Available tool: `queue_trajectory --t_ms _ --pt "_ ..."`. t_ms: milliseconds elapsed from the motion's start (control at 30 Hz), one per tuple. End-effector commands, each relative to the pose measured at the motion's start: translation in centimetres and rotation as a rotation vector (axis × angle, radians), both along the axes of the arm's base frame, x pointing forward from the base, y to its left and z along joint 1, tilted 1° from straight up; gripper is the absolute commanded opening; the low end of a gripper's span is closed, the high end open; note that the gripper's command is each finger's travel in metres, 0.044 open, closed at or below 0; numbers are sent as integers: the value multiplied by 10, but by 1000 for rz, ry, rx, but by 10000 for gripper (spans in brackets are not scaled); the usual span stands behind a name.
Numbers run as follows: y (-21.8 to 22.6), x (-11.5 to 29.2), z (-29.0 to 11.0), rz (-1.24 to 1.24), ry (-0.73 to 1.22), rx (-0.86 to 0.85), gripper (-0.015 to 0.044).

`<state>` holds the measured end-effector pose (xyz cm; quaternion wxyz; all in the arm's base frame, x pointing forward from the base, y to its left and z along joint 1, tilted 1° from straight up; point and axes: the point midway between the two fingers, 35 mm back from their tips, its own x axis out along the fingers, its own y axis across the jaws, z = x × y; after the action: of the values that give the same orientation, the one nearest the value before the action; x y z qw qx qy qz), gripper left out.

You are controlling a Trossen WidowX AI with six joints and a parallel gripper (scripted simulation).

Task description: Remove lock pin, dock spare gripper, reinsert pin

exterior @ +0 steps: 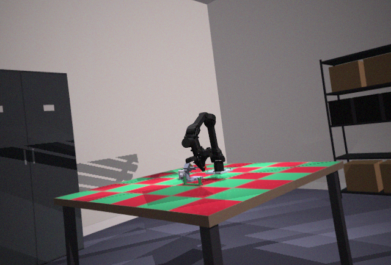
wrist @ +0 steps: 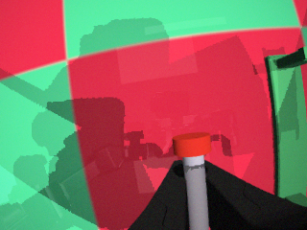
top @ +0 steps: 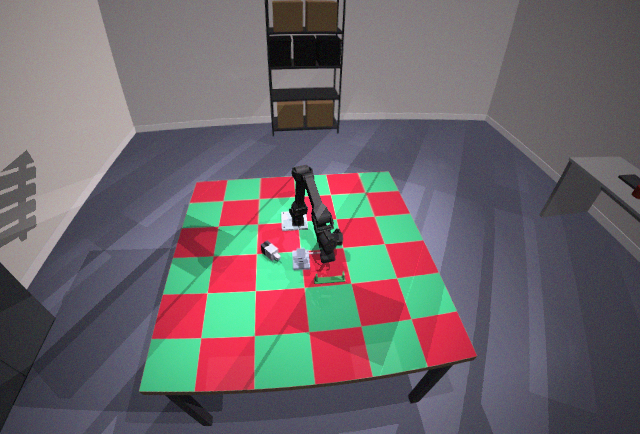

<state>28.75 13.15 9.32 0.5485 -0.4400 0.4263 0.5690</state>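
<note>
My gripper (top: 326, 258) (exterior: 203, 169) (wrist: 190, 165) is shut on the lock pin, just right of the mount in the top view. The pin's red head (wrist: 192, 145) and grey shaft (wrist: 196, 192) show in the wrist view; the shaft runs down out of that frame. The pale grey mount (top: 300, 259) (exterior: 187, 170) stands on the table. A thin light shaft shows between it and my fingers; I cannot tell whether the pin's far end is clear of the socket. The spare gripper (top: 270, 251), white and black, lies left of the mount, apart from it.
A low green bracket (top: 329, 280) (exterior: 192, 184) (wrist: 290, 144) with upright ends stands in front of my gripper, to the mount's front right in the top view. The arm's white base plate (top: 286, 221) is behind the mount. The table top (top: 281, 359) is a red and green checkerboard.
</note>
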Motion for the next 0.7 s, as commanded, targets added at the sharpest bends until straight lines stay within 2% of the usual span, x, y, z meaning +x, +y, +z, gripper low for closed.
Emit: queue_trajectory --t_ms 0,667 --pt "4 2 3 -5 -2 8 0" --pt "16 2 4 -5 18 4 0"
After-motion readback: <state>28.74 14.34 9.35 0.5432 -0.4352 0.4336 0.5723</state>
